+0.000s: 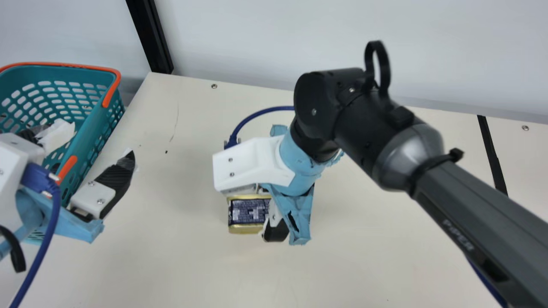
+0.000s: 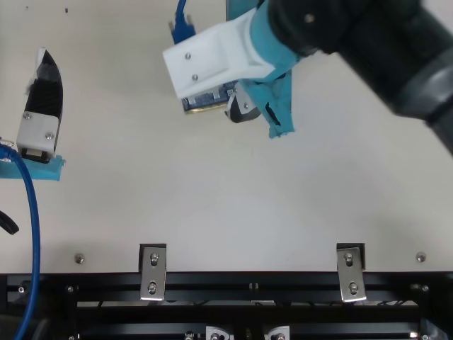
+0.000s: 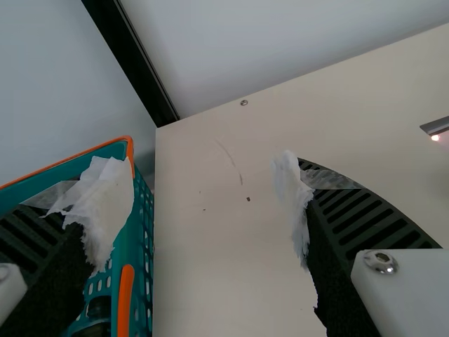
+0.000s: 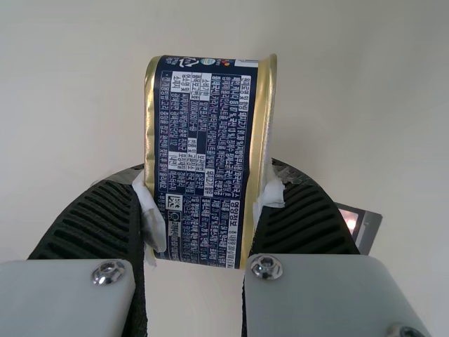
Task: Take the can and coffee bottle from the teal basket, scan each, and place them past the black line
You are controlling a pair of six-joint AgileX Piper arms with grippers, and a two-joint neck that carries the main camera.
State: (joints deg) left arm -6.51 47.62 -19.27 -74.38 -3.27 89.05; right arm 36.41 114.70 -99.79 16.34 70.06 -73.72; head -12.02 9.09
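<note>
Can (image 4: 200,126) held between the fingers of the right gripper (image 4: 208,184), pinched at its gold rims; long axis crosses the pinch, pointing outward from the gripper. Right arm nearer, being the holder. Lit device (image 4: 367,230), presumably the scanner, appears past one right finger; scan probably turns on facing the label to it. Right wrist view gives both rims; in main view the white housing (image 1: 252,164) covers part of the can. Black line (image 1: 492,154) well apart, right of the right gripper. Left gripper (image 3: 196,184) spread wide, beside the teal basket (image 1: 95,130)
</note>
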